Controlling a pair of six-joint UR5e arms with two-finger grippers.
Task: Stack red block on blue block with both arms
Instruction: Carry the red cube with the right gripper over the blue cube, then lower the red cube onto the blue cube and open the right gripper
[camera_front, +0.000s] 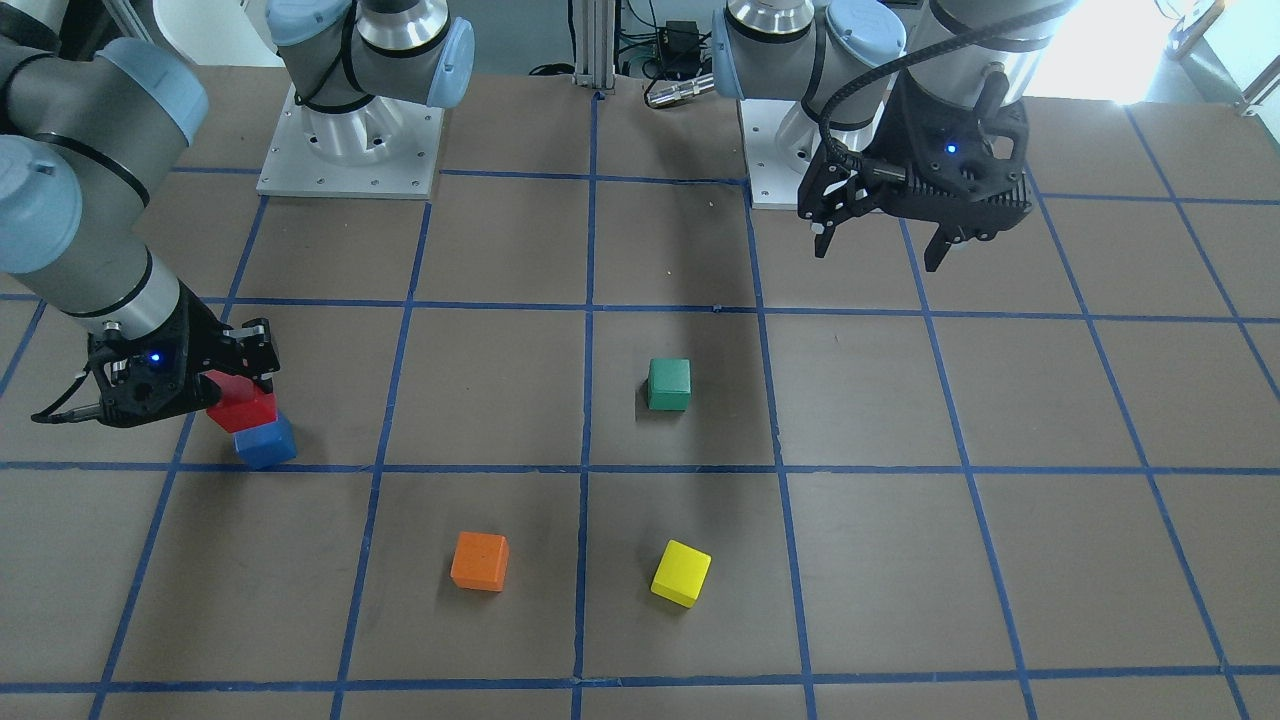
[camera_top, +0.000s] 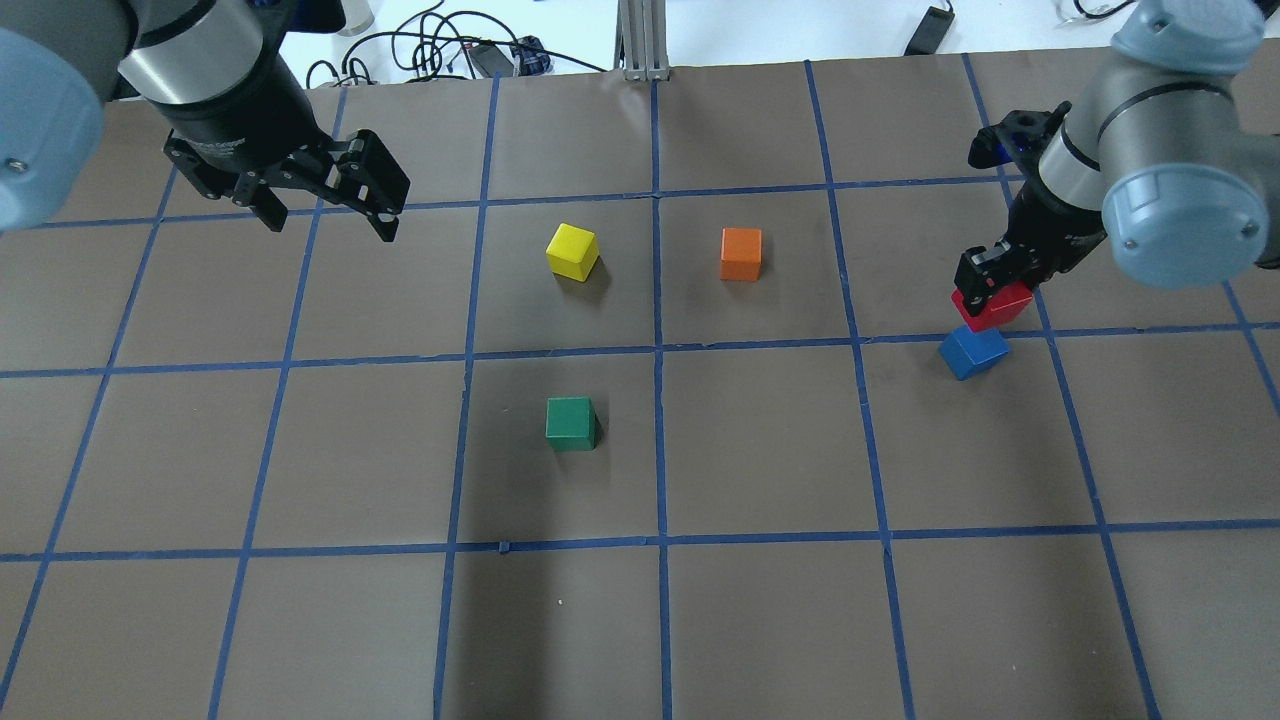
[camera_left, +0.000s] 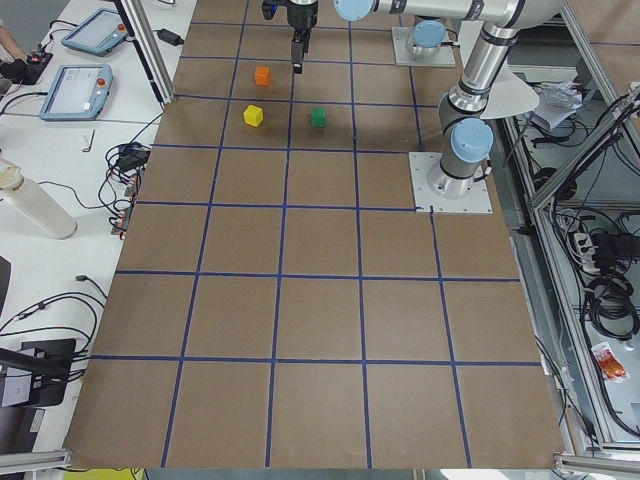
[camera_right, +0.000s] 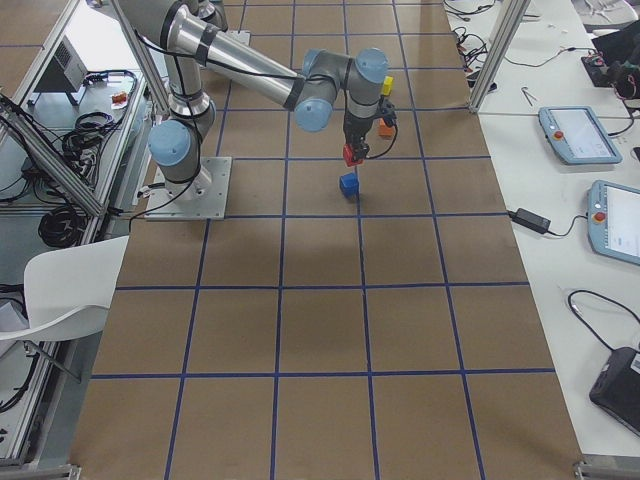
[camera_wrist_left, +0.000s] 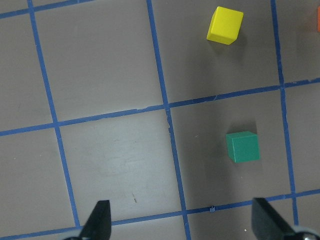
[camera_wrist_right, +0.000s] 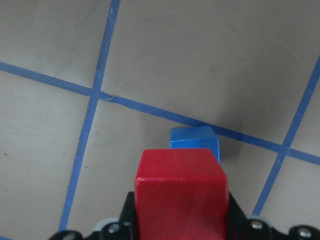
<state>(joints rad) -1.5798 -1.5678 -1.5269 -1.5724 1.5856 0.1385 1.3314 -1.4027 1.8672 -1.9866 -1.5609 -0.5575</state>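
Note:
My right gripper (camera_top: 992, 292) is shut on the red block (camera_top: 994, 309) and holds it just above the blue block (camera_top: 973, 351), which sits on the table by a blue tape line. Both also show in the front view, red block (camera_front: 240, 408) over blue block (camera_front: 266, 442), with the right gripper (camera_front: 235, 385) above them. In the right wrist view the red block (camera_wrist_right: 181, 192) fills the bottom and the blue block (camera_wrist_right: 195, 142) peeks out beyond it. My left gripper (camera_top: 330, 215) hangs open and empty above the table, at the upper right in the front view (camera_front: 880, 250).
A yellow cube (camera_top: 573, 251), an orange cube (camera_top: 741, 254) and a green cube (camera_top: 571, 423) lie near the table's middle. The two arm bases (camera_front: 350, 150) stand at the robot's edge. The brown table (camera_top: 700, 600) carries a blue tape grid.

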